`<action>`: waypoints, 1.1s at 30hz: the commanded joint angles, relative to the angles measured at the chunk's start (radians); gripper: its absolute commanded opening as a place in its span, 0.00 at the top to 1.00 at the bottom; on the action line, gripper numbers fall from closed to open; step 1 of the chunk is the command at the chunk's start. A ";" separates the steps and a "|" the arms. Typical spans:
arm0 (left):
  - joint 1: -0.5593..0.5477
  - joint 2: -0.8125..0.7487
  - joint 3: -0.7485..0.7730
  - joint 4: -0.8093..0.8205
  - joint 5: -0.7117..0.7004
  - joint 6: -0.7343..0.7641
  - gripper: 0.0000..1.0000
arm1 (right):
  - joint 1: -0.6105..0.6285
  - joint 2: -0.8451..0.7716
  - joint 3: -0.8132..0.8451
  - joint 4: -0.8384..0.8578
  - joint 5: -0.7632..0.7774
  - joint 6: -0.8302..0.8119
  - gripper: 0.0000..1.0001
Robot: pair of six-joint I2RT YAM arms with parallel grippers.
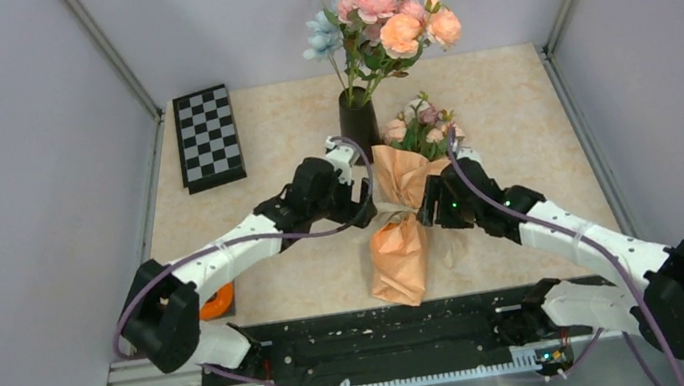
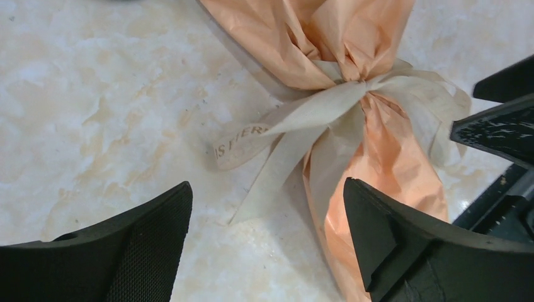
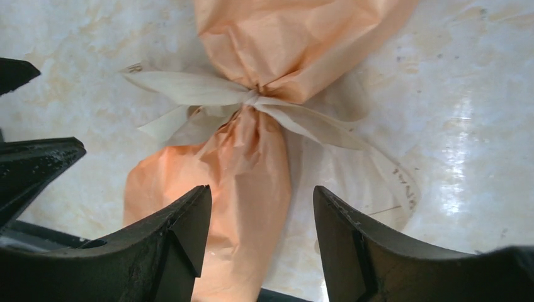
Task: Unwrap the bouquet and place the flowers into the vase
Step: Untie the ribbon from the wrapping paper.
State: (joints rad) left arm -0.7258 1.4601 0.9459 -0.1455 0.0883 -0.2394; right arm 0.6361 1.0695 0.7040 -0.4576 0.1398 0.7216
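Bouquet (image 1: 400,250) lies flat; left gripper (image 2: 267,201) gapes just above its ribbon (image 2: 302,113), right gripper (image 3: 261,201) gapes astride its lower wrap (image 3: 245,163), neither gripping anything.

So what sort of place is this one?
Probably an enclosed robot test booth in a lab, not a home: plain grey panel walls box in a marble-pattern tabletop, a black mounting rail runs along its near edge, and an unrelated chessboard shares it with a black vase.
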 commanded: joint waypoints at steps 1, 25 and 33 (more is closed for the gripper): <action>0.003 -0.098 -0.105 0.134 0.056 -0.081 0.07 | 0.065 0.042 0.046 0.049 -0.013 0.079 0.38; -0.016 -0.059 -0.349 0.399 0.207 -0.067 0.14 | 0.032 0.205 0.059 0.047 0.005 -0.152 0.98; -0.038 0.084 -0.293 0.465 0.215 -0.046 0.29 | -0.068 0.137 0.002 0.044 -0.077 -0.264 1.00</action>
State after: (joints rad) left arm -0.7582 1.4834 0.6086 0.2283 0.2775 -0.3092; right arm 0.5949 1.2678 0.7250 -0.4301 0.1169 0.5438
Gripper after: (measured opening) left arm 0.734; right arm 0.010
